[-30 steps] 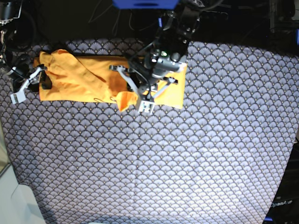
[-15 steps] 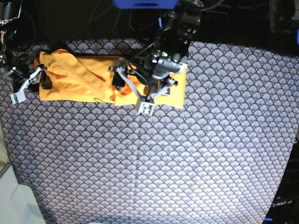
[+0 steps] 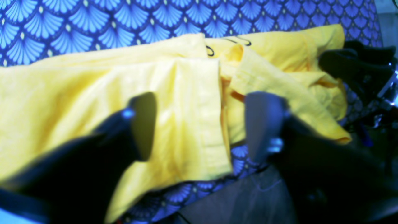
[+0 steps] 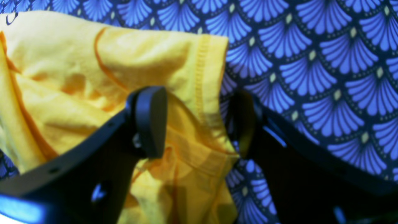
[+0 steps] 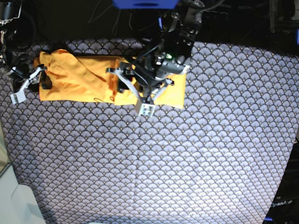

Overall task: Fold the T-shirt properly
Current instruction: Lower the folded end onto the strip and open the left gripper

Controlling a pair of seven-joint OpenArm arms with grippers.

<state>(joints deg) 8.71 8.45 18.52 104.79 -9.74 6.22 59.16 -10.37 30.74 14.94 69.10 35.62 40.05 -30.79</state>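
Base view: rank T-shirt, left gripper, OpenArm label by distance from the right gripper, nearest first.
From the right gripper, at the view's left edge:
1. T-shirt: its left end lies right at the fingers.
2. Left gripper: mid-shirt, near top centre.
3. OpenArm label: lower right corner, farthest.

A plain yellow-orange T-shirt (image 5: 79,79) lies on a blue-grey scallop-patterned tablecloth (image 5: 187,154).
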